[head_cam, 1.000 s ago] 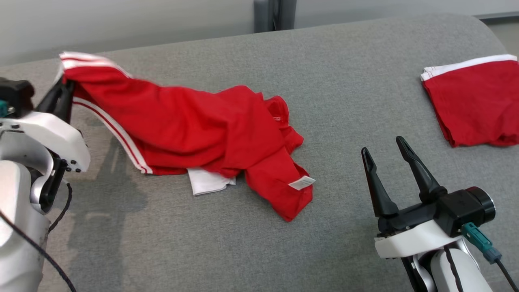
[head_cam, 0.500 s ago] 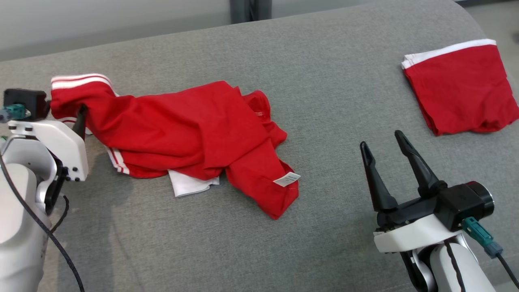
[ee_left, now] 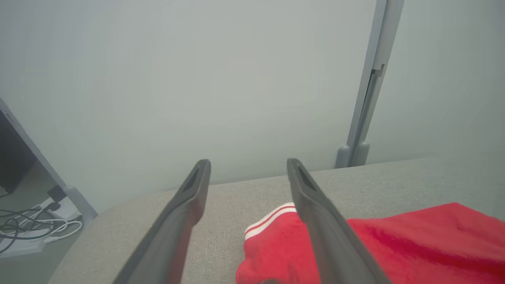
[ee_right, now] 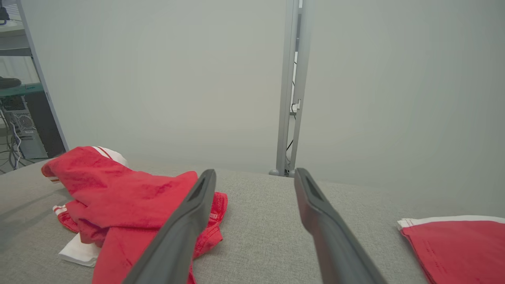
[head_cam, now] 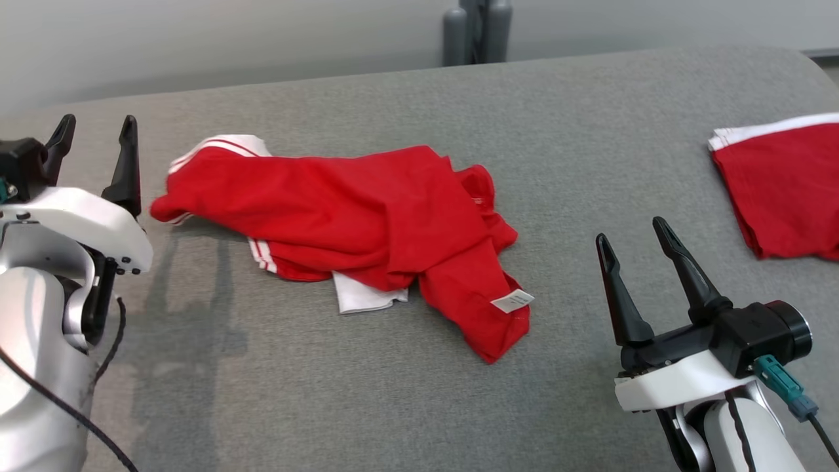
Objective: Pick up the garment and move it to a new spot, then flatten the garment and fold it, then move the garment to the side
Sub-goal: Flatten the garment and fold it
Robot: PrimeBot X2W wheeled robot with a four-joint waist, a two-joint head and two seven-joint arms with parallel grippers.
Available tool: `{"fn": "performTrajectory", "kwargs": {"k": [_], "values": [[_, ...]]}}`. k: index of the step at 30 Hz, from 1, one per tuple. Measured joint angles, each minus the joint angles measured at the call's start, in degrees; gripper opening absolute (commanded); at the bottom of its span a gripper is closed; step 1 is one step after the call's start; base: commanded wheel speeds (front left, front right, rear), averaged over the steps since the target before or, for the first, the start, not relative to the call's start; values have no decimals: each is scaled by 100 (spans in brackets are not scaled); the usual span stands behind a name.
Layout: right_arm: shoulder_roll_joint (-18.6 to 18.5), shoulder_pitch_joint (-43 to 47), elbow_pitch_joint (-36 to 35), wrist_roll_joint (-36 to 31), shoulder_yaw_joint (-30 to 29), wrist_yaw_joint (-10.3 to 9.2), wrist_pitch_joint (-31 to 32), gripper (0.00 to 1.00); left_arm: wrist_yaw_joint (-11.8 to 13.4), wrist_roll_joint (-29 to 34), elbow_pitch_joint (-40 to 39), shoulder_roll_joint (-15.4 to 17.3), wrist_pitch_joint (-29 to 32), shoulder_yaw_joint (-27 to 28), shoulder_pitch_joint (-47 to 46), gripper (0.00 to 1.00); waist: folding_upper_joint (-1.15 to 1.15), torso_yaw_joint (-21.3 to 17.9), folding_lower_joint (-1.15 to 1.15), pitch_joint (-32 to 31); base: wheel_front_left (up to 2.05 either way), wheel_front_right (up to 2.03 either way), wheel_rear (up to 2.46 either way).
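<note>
The tabletop (head_cam: pixel 367 406) is covered in grey woven fabric, and its far right corner is rounded. Over at the right end there's a folded red cloth (head_cam: pixel 786 196) lying flat, with a white band along its far edge. Behind it all is a plain pale grey wall (head_cam: pixel 262 39). A grey post (head_cam: pixel 476 33) stands right at the tabletop's far edge, and the right wrist view shows a thin dark wire (ee_right: pixel 290 144) running down it. Off the left end, down on the floor (ee_left: pixel 23 268), sits a tangle of black and white cables (ee_left: pixel 23 228). Further left there's a shelf (ee_right: pixel 19 88) with some boxy electronics (ee_right: pixel 23 130) under it, can't tell what exactly.
</note>
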Motion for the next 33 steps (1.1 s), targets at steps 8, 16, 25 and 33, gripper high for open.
{"fn": "performTrajectory", "kwargs": {"k": [8,16,25,33], "values": [[1,58,32,-70,-35,0,0,100,76,-297,-921,-245,-385,126,809,100,0,312,0,-246,0,0,0],[-70,254,48,-73,-100,0,0,100,238,-247,-1092,-789,-1134,-118,1864,100,0,506,0,-509,0,0,0],[-131,352,103,-21,-63,0,0,100,180,-209,-704,-1327,-1618,-305,2427,100,0,520,0,-629,0,0,0],[-124,367,164,129,-74,0,0,100,100,-90,-616,-1413,-1645,-276,2442,100,0,554,0,-622,0,0,0]]}}
